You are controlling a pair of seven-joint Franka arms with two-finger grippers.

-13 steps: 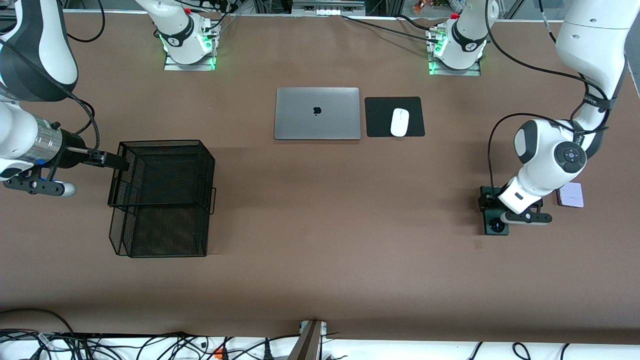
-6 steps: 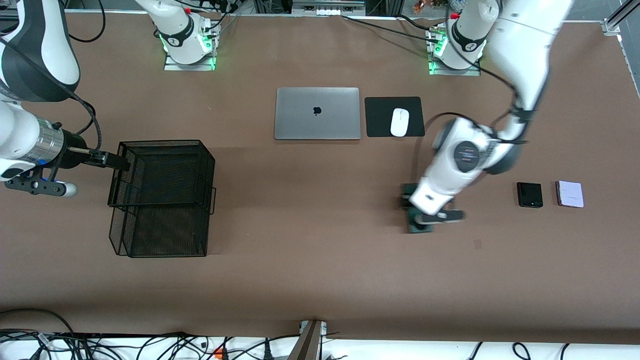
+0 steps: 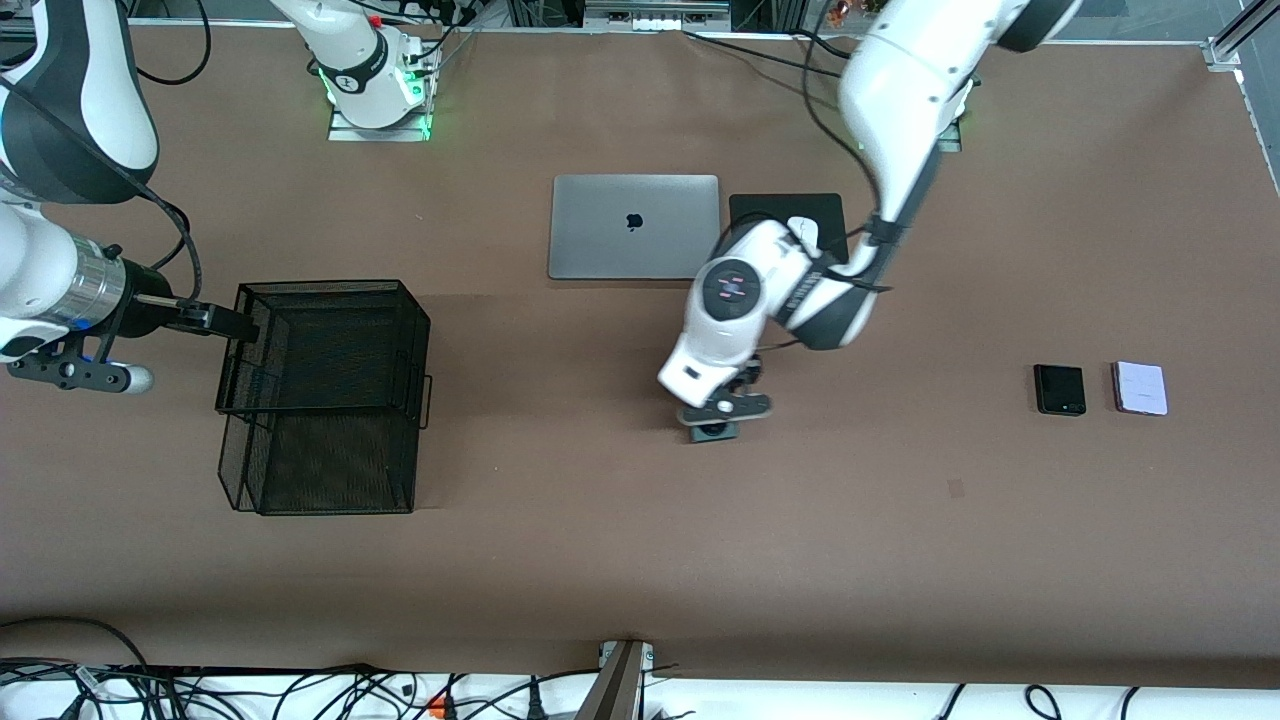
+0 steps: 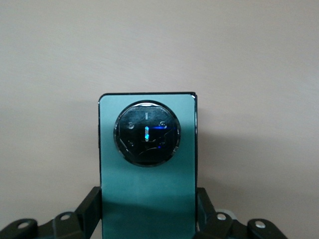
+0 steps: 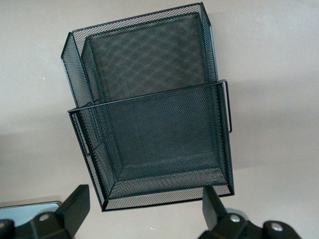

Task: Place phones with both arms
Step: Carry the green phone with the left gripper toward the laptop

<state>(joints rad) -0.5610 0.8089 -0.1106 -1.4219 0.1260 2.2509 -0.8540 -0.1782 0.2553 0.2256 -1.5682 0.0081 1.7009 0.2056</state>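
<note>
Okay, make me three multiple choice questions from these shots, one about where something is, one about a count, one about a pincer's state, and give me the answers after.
1. Where is the white mouse?
A. on the black pad beside the laptop
B. in the mesh basket
C. on the laptop

2. How many phones lie on the table, not held?
A. none
B. two
C. four

3. What is the left pincer doing?
A. standing open with nothing in it
B. shut on the mouse
C. shut on the green phone

Answers:
1. A: it sits on the black pad next to the grey laptop.
2. B: the black phone and the lilac-white phone lie side by side.
3. C: the left wrist view shows the green phone clamped between the fingers.
</note>
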